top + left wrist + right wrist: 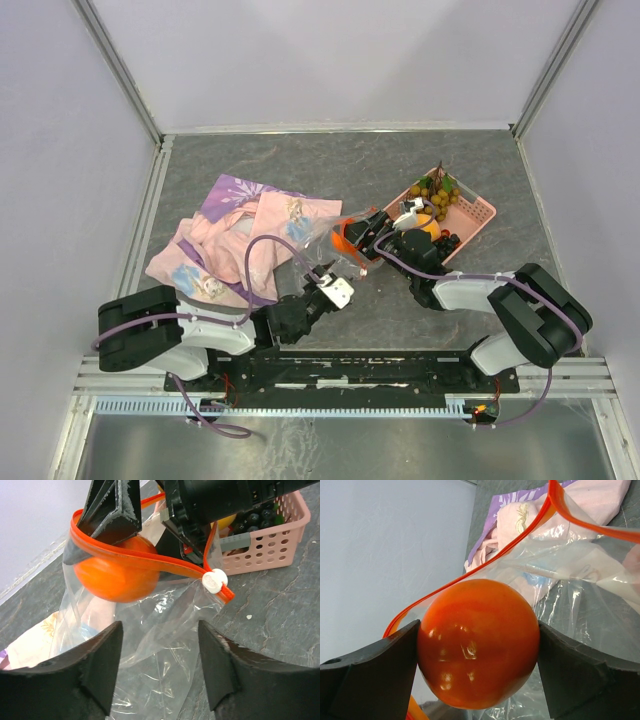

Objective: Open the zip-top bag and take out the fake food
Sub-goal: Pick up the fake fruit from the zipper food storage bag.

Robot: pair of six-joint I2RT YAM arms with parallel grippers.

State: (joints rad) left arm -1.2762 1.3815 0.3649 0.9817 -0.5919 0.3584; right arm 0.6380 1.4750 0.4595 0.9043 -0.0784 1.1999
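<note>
The zip-top bag (172, 602) is seen held up above the middle of the grey table (280, 625), its lower film hanging in front of the edge of a pink-purple patterned cloth (235, 225), which is glimpsed through the plastic; the mouth is opened, the orange-red zip strip (150, 560) being parted into a loop with a white slider (215, 580) sat at one end; within that loop, at the mouth, an orange fruit (480, 652) is held, its lower half seen through the clear film. The fruit is clamped between the two fingers of the right gripper (477, 627), both pads pressed against its sides. The left gripper (159, 626) is held level beside the crinkled body of the bag, its fingers spread apart with film between them and nothing pinched. Just beyond the bag a pink perforated basket (280, 535) is placed; in it dark purple grapes (257, 516), a yellow fruit (226, 522) and a tan grape bunch (438, 190) are gathered. The cloth's print shows white shapes on the purple.
</note>
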